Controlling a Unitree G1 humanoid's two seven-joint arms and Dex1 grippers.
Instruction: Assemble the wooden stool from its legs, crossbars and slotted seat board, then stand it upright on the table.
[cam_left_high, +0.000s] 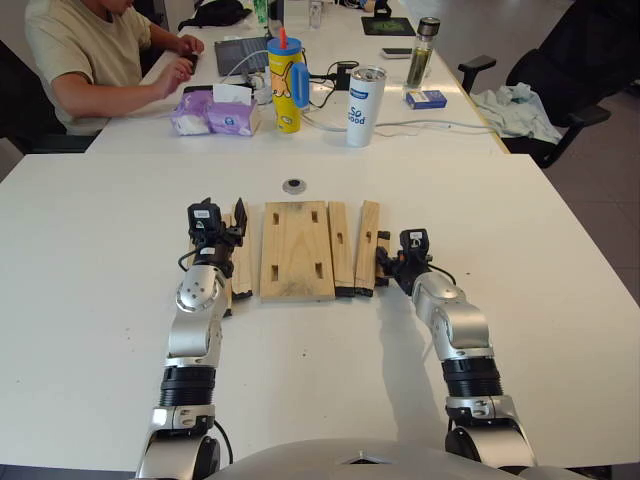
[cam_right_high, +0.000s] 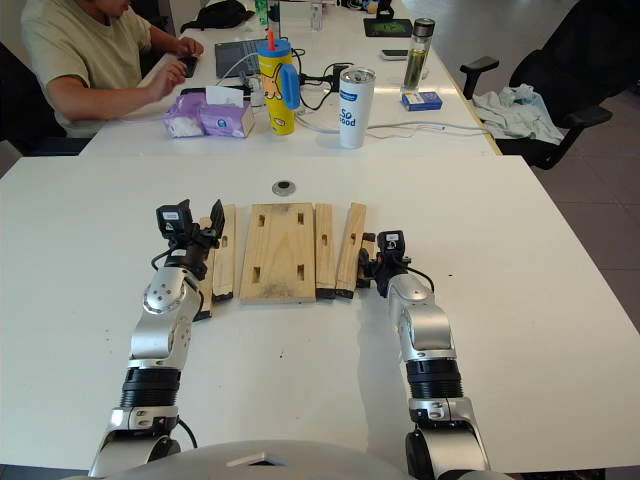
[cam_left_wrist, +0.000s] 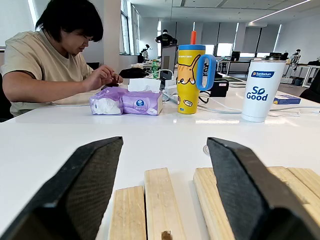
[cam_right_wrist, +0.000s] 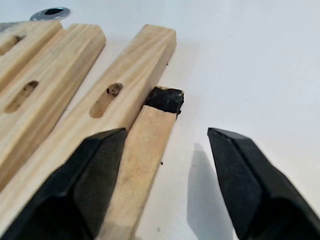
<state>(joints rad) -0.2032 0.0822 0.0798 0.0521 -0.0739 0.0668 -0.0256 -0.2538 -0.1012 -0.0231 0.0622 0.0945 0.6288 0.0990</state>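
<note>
The slotted seat board (cam_left_high: 295, 250) lies flat at the table's middle. Two slotted legs (cam_left_high: 341, 245) (cam_left_high: 367, 243) lie beside it on the right, and more wooden bars (cam_left_high: 241, 258) on the left. My left gripper (cam_left_high: 222, 224) hovers open over the left bars (cam_left_wrist: 161, 200), with its fingers (cam_left_wrist: 80, 185) well above them. My right gripper (cam_left_high: 390, 262) stands open low at the right end of the row. A thin crossbar (cam_right_wrist: 147, 145) with a dark tip lies between its fingers (cam_right_wrist: 95, 170), against the outer leg (cam_right_wrist: 127, 85).
A metal grommet (cam_left_high: 293, 186) sits in the table just beyond the seat board. On the far table stand a yellow mug (cam_left_high: 286, 85), a white tumbler (cam_left_high: 365, 105) and a tissue pack (cam_left_high: 215, 110). Bare table surrounds the wooden parts.
</note>
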